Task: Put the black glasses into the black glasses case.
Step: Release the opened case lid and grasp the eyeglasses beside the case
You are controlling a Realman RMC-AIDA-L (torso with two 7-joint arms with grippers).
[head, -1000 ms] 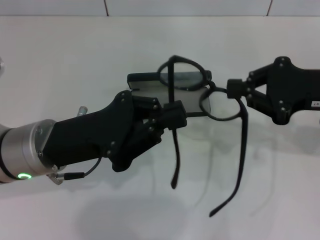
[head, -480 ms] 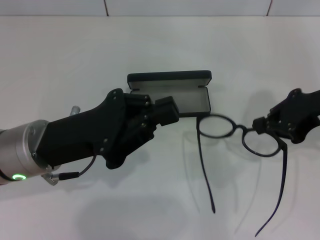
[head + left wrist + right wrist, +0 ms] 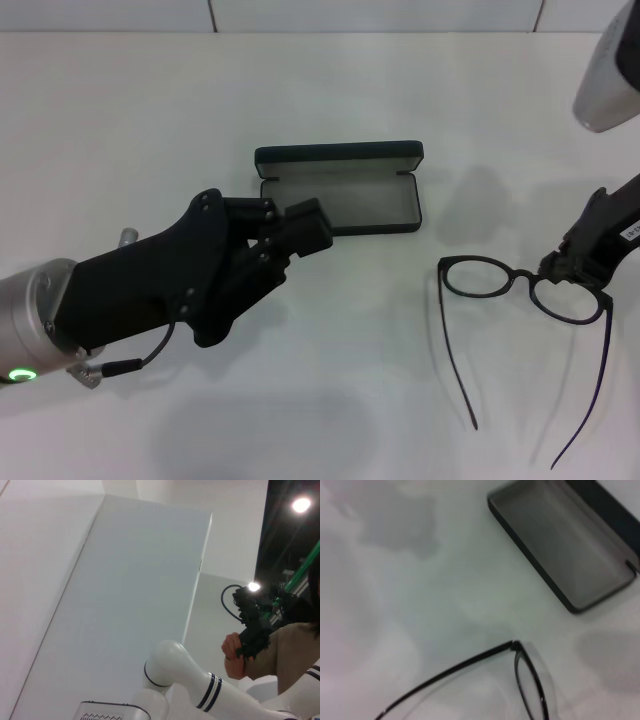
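My right gripper [image 3: 572, 268] seems clamped on the black glasses [image 3: 520, 285], clear of the open black glasses case [image 3: 340, 190]; left gripper [image 3: 300, 228] clenched beside its near edge.

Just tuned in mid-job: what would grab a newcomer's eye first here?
The black glasses, temples spread wide, hang in the right hand at the table's right side, well clear of the case. The black glasses case lies open at centre, its grey lining bare. The bulky left hand hovers just beside the case's left end, holding nothing.
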